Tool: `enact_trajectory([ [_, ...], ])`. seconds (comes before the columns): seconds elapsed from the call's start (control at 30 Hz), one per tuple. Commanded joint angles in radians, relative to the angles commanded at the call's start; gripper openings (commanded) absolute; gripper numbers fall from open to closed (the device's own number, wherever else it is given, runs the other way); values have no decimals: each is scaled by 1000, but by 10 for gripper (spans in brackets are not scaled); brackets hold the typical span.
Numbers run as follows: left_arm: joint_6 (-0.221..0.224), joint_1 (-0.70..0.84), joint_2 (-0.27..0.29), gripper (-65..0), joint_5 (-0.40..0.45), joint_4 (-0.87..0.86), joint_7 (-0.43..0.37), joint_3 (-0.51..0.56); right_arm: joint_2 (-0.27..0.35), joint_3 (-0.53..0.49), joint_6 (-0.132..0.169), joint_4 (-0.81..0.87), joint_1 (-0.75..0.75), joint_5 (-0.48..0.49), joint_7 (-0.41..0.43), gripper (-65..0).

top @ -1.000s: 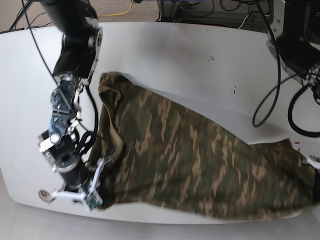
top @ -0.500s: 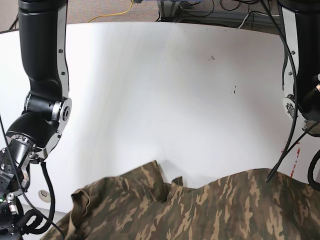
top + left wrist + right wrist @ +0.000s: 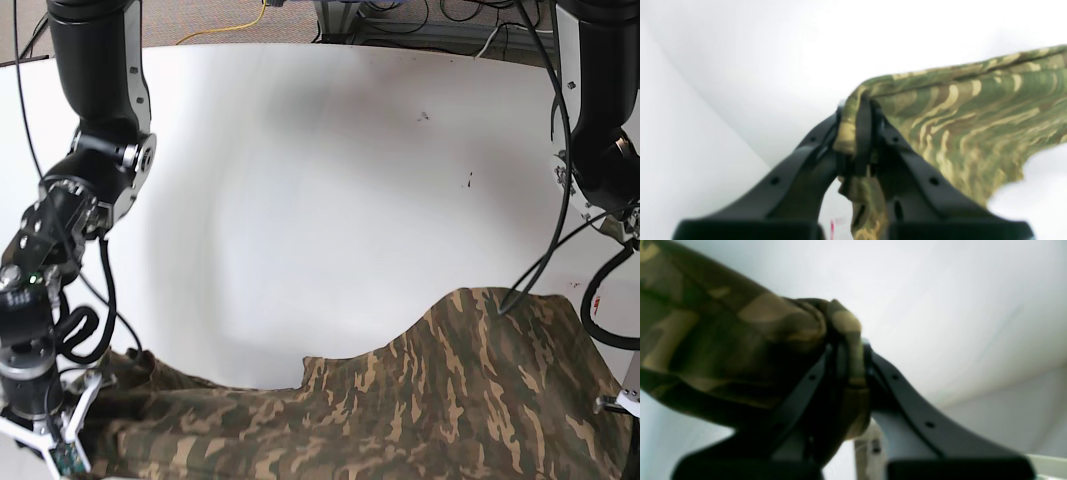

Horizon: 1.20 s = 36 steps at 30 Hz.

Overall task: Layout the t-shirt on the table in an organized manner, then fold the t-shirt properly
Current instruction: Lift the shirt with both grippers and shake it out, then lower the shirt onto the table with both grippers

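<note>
The camouflage t-shirt (image 3: 460,390) stretches along the near edge of the white table (image 3: 320,180), bulging farther onto it at the right and thinning to a low strip at the left. My right gripper (image 3: 62,440) sits at the shirt's left end. In the right wrist view the right gripper (image 3: 848,370) is shut on a bunched fold of the t-shirt (image 3: 723,330). In the left wrist view my left gripper (image 3: 858,133) is shut on a corner of the t-shirt (image 3: 973,110), which hangs taut to the right. In the base view the left gripper (image 3: 620,405) shows only at the right edge.
Black cables (image 3: 545,260) loop down from the arm on the right over the shirt's far edge. A red tape mark (image 3: 592,298) lies near the table's right side. Small dark specks (image 3: 424,116) dot the far tabletop. More cables and floor lie behind the table.
The shirt's right part has moved farther onto the table and its left part has sunk toward the front edge. The arm on the base view's left has risen and its gripper now shows.
</note>
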Motion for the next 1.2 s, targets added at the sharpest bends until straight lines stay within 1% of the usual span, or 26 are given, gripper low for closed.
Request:
enact_trajectory([
  [0.07,-34,68,0,-637,0,2,0,-23,-28,49,0,0,-77,0,2,-647],
  [0.1,-58,117,0,-637,0,2,-2,-38,-49,84,0,0,-132,0,3,-647],
  [0.17,-81,190,0,-637,0,2,-2,-57,-81,120,0,0,-203,0,18,-647],
  [0.2,-97,253,0,-637,0,3,-2,-68,-107,144,0,-2,-261,2,44,-647],
  [0.23,-104,290,2,-637,0,5,-2,-71,-121,155,0,-2,-296,2,60,-647],
  [0.3,-118,394,2,-639,0,5,-3,-77,-160,173,0,-8,-396,2,120,-647],
  [0.33,-120,419,2,-639,0,5,-3,-80,-167,176,0,-11,-419,2,132,-647],
  [0.4,-127,520,6,-639,0,3,-6,-95,-199,181,0,-15,-516,3,186,-647],
  [0.47,-129,603,25,-639,2,2,-20,-110,-230,181,0,-18,-592,3,227,-647],
  [0.57,-129,743,37,-639,2,2,-71,-144,-279,178,0,-34,-697,3,290,-647],
  [0.63,-140,824,37,-639,3,0,-109,-150,-301,178,0,-43,-747,3,315,-647],
  [0.67,-152,865,35,-639,3,-2,-127,-150,-310,178,0,-52,-773,3,324,-647],
  [0.7,-164,914,35,-639,5,-2,-140,-153,-316,178,0,-61,-799,3,330,-647],
  [0.83,-184,997,35,-639,6,-2,-144,-157,-318,178,0,-81,-847,3,331,-647],
  [0.97,-186,1069,31,-637,8,-3,-144,-175,-315,178,0,-94,-885,3,328,-645],
  [1.13,-186,1112,26,-636,9,-5,-144,-176,-313,178,0,-94,-924,-5,328,-644],
  [1.2,-186,1129,5,-636,9,-5,-144,-172,-302,178,0,-94,-939,-6,328,-644],
])
